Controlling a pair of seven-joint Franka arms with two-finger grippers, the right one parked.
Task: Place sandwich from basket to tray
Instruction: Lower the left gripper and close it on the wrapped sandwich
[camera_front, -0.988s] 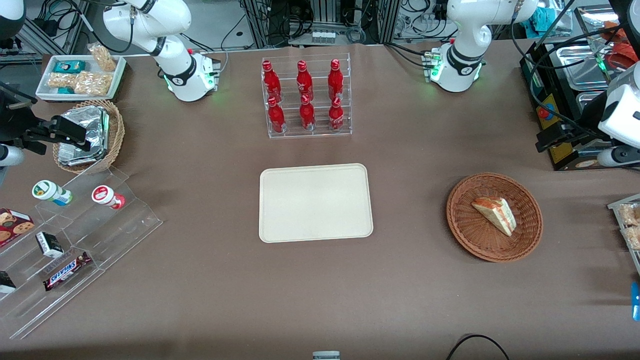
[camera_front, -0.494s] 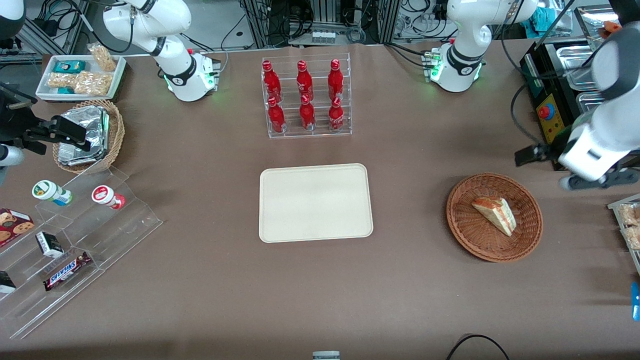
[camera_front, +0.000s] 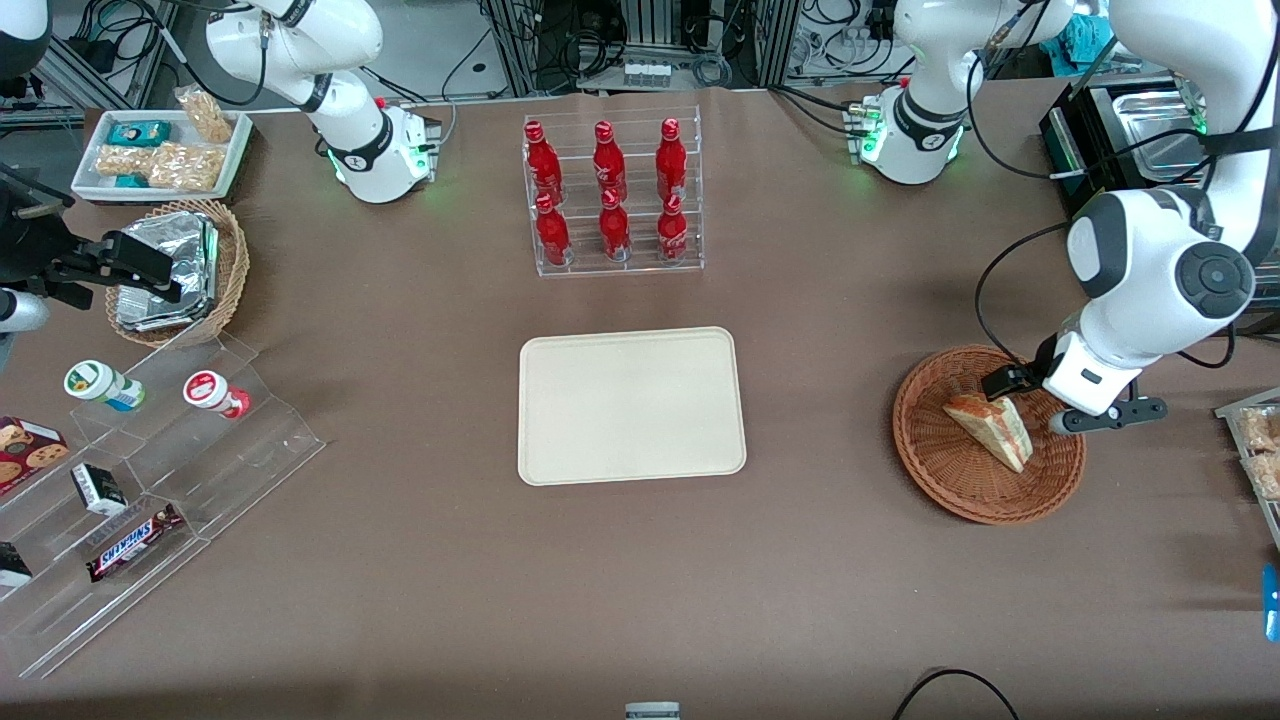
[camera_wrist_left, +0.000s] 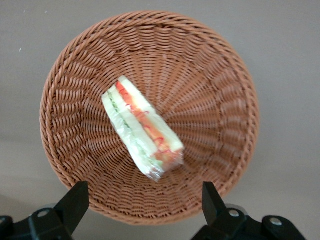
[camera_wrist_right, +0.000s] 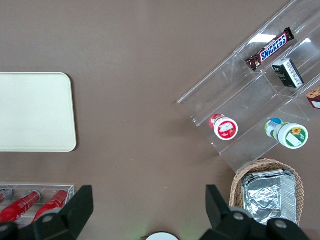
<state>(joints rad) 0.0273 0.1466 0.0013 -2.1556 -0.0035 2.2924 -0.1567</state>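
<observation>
Wicker basket (camera_wrist_left: 150, 117) holds the sandwich (camera_wrist_left: 142, 127); gripper (camera_wrist_left: 145, 205) hangs above, fingers spread wide. Best descend centred and straddle the wedge's flat faces, not its length.

Left claw (camera_wrist_left: 142, 207) spread wide, pointing down

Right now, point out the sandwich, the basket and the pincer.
sandwich (camera_wrist_left: 142, 128): left wrist view, middle of its wrapped filling edge.
basket (camera_wrist_left: 210, 70): left wrist view, bare woven wall.
pincer (camera_wrist_left: 145, 200): left wrist view, midway between its open fingertips, above the basket's rim.
</observation>
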